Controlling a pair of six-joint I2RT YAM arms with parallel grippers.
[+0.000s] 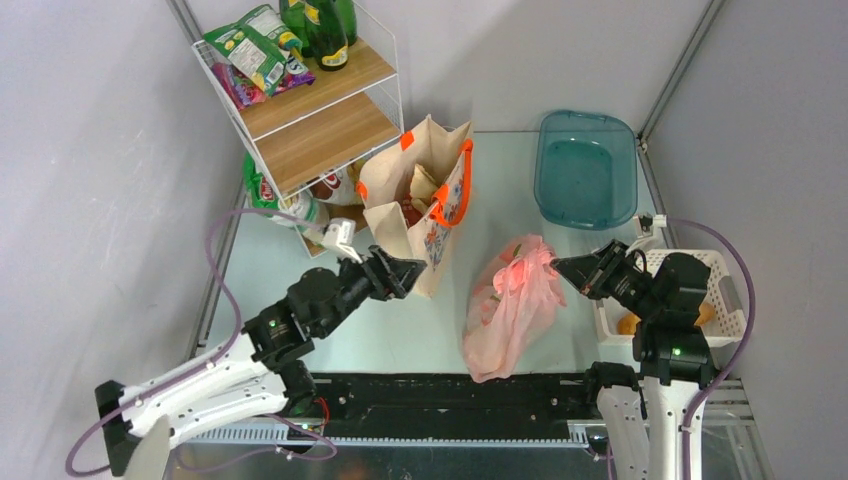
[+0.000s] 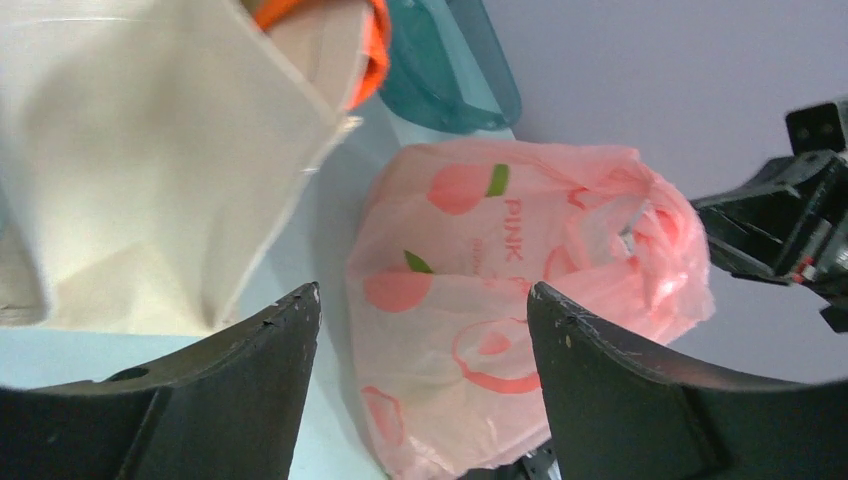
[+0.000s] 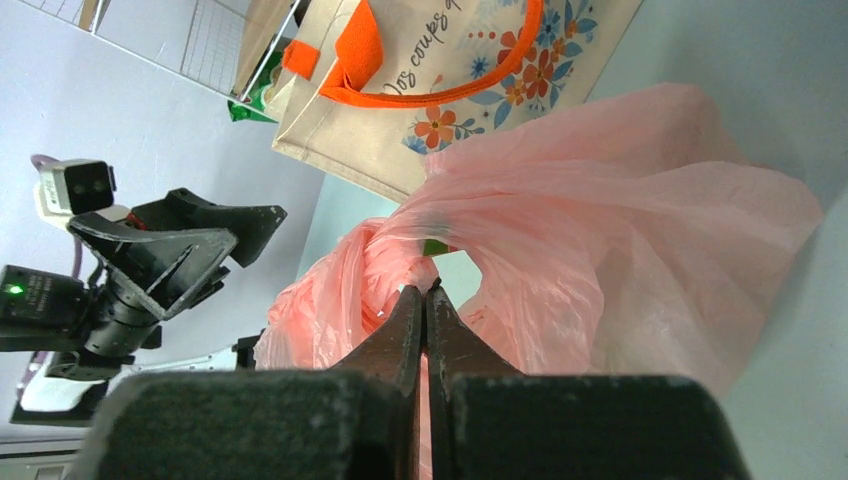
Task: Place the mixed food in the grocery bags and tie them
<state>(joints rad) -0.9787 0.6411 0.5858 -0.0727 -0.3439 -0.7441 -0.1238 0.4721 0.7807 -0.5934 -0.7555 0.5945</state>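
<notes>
Top external view: items are listed from the left arm's side to the right arm's, each placed relative to the pink bag (image 1: 512, 305).
Wire shelf (image 1: 320, 110): far left of the pink bag and beyond it. It carries bottles and snack packets, which are no part of the job.
Left gripper (image 1: 405, 272): left of the pink bag and apart from it. Its fingers (image 2: 250, 380) are spread wide with nothing between them. The left wrist view frames the bag in that gap, so the gripper is probably lined up to take one side of the bag's top.
Tote (image 1: 415, 205): just left of the pink bag and behind it. It stands upright with its mouth open, ready to receive food.
Pink bag, state: bulging, with its top gathered toward the right arm. The film hides what is inside.
Right gripper (image 1: 560, 268): at the right of the bag's gathered top. Its fingers (image 3: 400, 330) are pressed together, with film caught between them.
Basket (image 1: 735, 300): right of the pink bag, beyond the right arm. A bread roll (image 1: 628, 323) lies in it, so loading looks unfinished.
</notes>
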